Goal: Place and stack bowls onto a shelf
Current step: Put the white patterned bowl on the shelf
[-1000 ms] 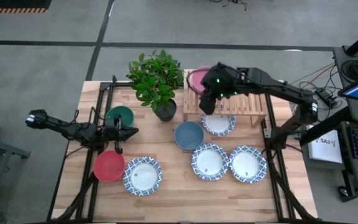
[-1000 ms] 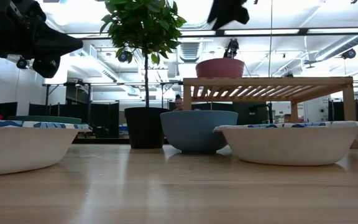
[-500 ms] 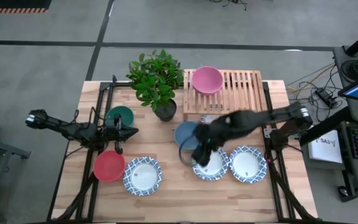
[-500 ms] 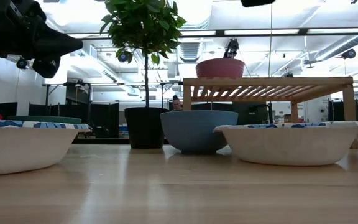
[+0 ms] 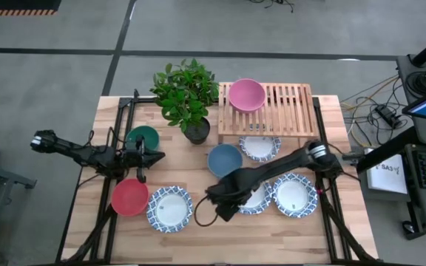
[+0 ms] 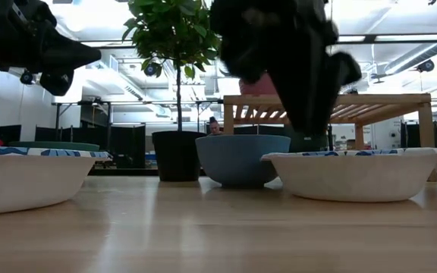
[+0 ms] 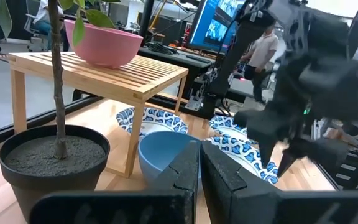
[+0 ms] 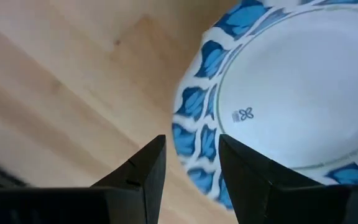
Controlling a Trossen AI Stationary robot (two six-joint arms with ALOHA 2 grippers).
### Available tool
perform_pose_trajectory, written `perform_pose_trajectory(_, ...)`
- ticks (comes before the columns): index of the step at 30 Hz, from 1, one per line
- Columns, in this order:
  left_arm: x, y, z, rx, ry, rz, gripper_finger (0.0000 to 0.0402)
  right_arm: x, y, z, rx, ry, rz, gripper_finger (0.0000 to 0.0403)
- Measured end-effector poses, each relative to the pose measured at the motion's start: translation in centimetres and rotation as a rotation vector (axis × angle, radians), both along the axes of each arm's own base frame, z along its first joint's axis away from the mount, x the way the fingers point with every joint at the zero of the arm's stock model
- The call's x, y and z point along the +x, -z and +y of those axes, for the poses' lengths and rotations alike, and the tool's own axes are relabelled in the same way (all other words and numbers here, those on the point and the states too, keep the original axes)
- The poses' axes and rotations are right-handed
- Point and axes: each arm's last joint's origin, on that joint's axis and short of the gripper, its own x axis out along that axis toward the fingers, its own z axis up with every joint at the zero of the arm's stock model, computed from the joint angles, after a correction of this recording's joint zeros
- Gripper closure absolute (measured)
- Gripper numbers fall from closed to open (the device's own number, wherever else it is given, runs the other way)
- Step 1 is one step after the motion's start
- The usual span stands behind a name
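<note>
A grey floor (image 5: 65, 74) with dark lines surrounds the wooden table (image 5: 198, 236), and bright ceiling lights (image 6: 400, 36) hang overhead.

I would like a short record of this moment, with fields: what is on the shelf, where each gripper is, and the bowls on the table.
shelf: holds only the pink bowl
right gripper: open, low over the rim of a white patterned bowl
left gripper: shut, empty, between the green bowl and the red bowl
other bowls on table: blue bowl, three more white patterned bowls
plant pot: beside the shelf
</note>
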Motion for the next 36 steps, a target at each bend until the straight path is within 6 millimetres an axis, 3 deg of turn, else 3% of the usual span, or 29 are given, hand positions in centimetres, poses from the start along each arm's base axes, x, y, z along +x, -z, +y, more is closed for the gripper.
perform_pose_trajectory(6, 0.2, 0.2, -0.1, 0.007, 0.001, 0.025, 0.0402, 0.5, 2.0, 0.3, 0.037, -0.033, 0.045, 0.0266)
perform_pose_trajectory(20, 0.4, 0.5, -0.1, 0.013, -0.023, 0.053, 0.0402, 0.7, 2.2, 0.3, -0.04, -0.017, 0.017, 0.0266)
perform_pose_trajectory(28, 0.4, 0.5, -0.1, 0.012, -0.025, 0.051, 0.0402, 1.3, 3.4, 0.6, -0.041, 0.008, -0.001, 0.0267)
perform_pose_trajectory(36, 0.4, 0.5, -0.1, 0.012, -0.024, 0.051, 0.0402, 1.3, 3.5, 0.8, -0.043, 0.027, 0.009, 0.0321)
